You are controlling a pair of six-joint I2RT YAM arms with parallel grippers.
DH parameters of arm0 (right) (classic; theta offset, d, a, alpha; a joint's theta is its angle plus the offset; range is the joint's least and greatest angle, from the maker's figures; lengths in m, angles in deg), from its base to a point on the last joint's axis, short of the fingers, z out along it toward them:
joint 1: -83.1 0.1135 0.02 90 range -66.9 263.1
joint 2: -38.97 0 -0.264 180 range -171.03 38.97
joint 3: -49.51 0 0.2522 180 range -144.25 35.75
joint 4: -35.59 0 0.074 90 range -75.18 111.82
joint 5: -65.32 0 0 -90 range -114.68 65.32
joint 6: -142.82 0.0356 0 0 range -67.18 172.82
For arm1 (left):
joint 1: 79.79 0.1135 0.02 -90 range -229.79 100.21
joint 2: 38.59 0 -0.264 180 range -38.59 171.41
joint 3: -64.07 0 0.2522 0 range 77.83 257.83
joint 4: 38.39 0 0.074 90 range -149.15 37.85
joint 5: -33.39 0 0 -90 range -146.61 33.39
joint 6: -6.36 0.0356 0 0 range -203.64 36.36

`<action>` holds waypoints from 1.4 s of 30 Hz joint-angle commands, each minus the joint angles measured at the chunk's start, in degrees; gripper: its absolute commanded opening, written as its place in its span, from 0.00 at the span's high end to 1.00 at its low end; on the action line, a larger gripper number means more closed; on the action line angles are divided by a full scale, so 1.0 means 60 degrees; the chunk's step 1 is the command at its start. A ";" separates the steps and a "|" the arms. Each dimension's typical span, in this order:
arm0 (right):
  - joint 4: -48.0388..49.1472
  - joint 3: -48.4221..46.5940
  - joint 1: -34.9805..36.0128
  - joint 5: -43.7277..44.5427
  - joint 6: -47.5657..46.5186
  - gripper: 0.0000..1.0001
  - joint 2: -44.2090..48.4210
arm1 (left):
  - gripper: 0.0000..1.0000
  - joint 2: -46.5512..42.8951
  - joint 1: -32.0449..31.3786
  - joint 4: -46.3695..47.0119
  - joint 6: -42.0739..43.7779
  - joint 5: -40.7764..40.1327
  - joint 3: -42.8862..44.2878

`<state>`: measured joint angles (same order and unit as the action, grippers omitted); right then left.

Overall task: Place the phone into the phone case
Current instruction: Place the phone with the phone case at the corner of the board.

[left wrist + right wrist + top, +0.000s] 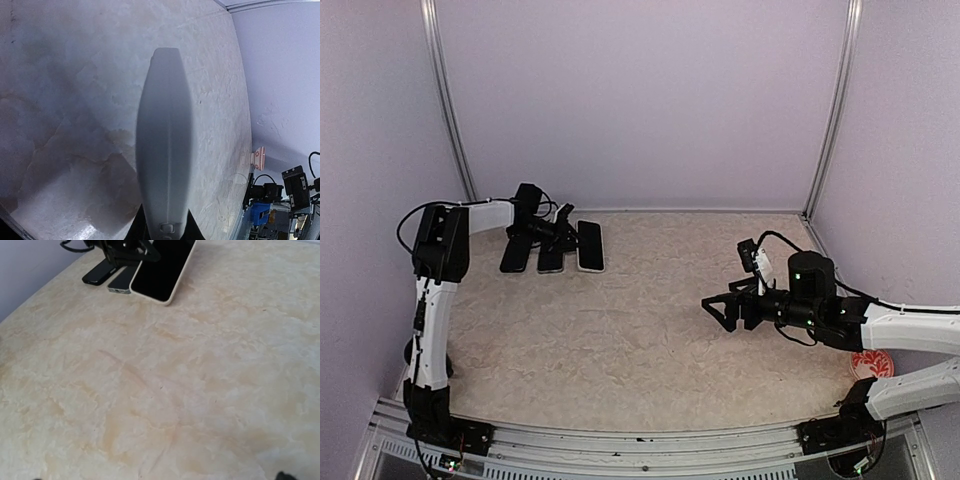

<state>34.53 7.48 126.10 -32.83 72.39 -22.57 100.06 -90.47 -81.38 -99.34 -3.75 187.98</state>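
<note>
**Left pincer nips the pale-rimmed slab at the far left; right pincer gapes wide**

Three flat slabs lie side by side at the far left of the mottled beige table. The outer one is a black phone and the middle one a grey phone. The rightmost shows a black face inside a pale rim. It looks like the phone seated in the phone case, though the frames do not settle that.

The left gripper reaches in from the far left corner and sits low over the slabs, at the left side of the pale-rimmed one. Its jaws stand narrow. In the left wrist view, dark fingers flank the foot of a thin pale edge that runs up the middle of the frame, so the pincer is closed on that edge. The edge appears to be the case's side, seen end-on. Its shadow falls on the table beside it. Whether the slab is lifted or resting cannot be told.

The right gripper hangs over the right half of the table, well apart from the slabs, pointing towards them. Its jaws are spread wide with nothing between them. Behind the right arm, at the foot of the wall, sits a small red-and-white object.
</note>
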 commanded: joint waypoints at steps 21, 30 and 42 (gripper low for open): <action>0.0452 0.0201 0.0031 -0.0218 0.0292 0.01 -0.0303 | 0.81 0.1286 0.0315 0.0249 -0.0333 -0.0040 0.1089; 0.0522 0.0114 0.0046 -0.0265 0.0301 0.01 -0.0515 | 0.73 0.1074 0.0318 0.0709 -0.0625 -0.0196 0.0638; 0.0504 0.0025 0.0030 -0.0332 0.0309 0.00 -0.0627 | 0.88 0.0816 0.0106 0.1195 -0.1013 -0.0585 0.0116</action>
<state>36.57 7.98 126.10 -34.16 73.88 -26.00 106.55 -89.22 -74.87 -105.92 -3.49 190.34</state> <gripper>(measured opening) 0.995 0.151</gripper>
